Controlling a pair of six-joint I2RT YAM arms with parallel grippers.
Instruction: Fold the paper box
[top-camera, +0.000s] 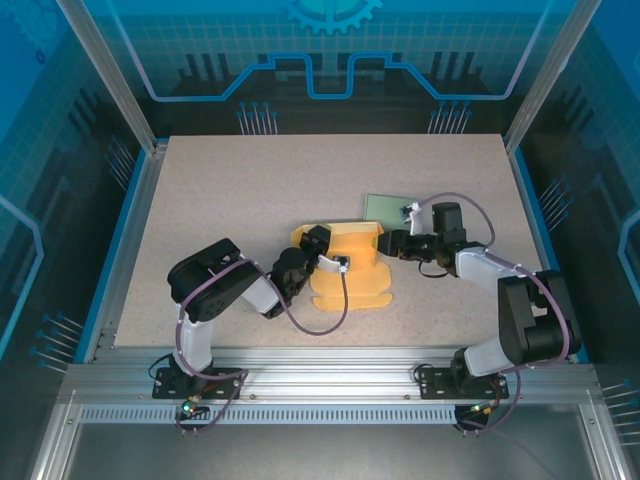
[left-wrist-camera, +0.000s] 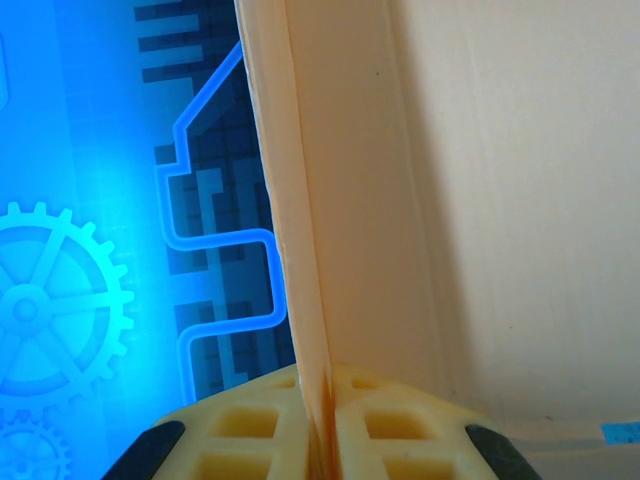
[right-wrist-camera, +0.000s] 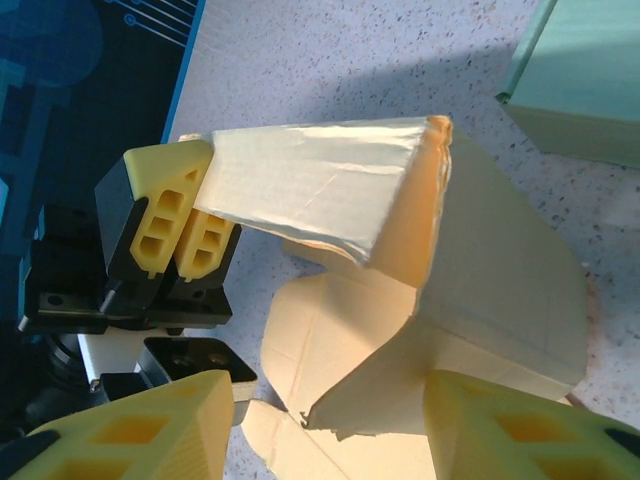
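The yellow paper box (top-camera: 352, 280) lies partly folded at the table's middle, its base flat and its far walls raised. My left gripper (top-camera: 318, 240) is shut on the box's raised far wall; in the left wrist view the pads (left-wrist-camera: 250, 425) pinch the thin edge of that flap (left-wrist-camera: 345, 200). From the right wrist, the same left gripper (right-wrist-camera: 190, 200) grips the end of the pale raised wall (right-wrist-camera: 320, 190). My right gripper (top-camera: 386, 243) is at the box's right corner, open, and its fingers (right-wrist-camera: 130, 430) straddle a bent corner flap (right-wrist-camera: 440, 390) without clamping it.
A pale green flat box (top-camera: 388, 208) lies on the table just behind the right gripper, also at the upper right of the right wrist view (right-wrist-camera: 590, 80). The speckled tabletop (top-camera: 250, 180) has free room at the back and left. Blue enclosure walls surround the table.
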